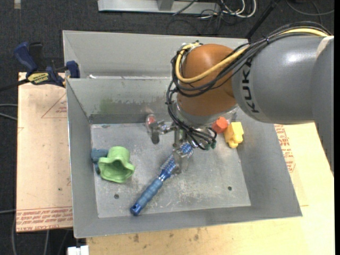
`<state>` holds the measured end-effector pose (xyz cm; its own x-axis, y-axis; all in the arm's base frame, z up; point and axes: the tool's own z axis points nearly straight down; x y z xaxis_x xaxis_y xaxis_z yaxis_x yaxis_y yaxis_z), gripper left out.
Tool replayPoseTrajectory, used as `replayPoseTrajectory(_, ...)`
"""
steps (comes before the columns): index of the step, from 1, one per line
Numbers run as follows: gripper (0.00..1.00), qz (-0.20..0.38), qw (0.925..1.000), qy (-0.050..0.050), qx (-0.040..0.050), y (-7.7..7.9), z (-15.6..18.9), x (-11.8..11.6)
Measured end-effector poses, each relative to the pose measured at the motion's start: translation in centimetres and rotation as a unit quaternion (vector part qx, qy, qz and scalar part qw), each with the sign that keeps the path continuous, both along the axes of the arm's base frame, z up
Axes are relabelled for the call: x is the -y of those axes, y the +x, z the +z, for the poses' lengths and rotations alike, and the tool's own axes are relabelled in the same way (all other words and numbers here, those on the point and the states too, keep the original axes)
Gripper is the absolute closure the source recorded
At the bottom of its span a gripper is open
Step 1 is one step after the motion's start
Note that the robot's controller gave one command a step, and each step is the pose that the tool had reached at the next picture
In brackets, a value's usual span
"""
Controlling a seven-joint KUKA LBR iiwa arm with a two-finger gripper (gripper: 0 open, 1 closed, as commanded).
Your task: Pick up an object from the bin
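My gripper (167, 137) hangs under the orange wrist cover over the back middle of the bin. It is open, with one finger (155, 135) to the left and the other just above the upper end of a long blue brush-like stick (158, 183); nothing sits between them. The stick lies slanted, running from beneath the gripper down to the front left. A small red piece (150, 120) lies by the back wall, just behind the left finger. Just right of the gripper are an orange block (221, 124) and a yellow toy (234, 134).
A green cup-shaped thing (117, 164) lies on its side at the left, with a small blue-grey piece (97, 154) touching its left edge. The arm and its cables cover the bin's back right corner.
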<state>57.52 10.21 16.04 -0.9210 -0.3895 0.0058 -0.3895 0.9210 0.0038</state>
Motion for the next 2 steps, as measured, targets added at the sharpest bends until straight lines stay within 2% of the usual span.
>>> replayPoseTrajectory(1,0.00,0.070,0.9975,0.000,-0.0002,-2.68,-7.53,2.34)
replayPoseTrajectory(2,1.00,0.070,0.9975,0.000,0.0028,-2.49,-7.23,2.25)
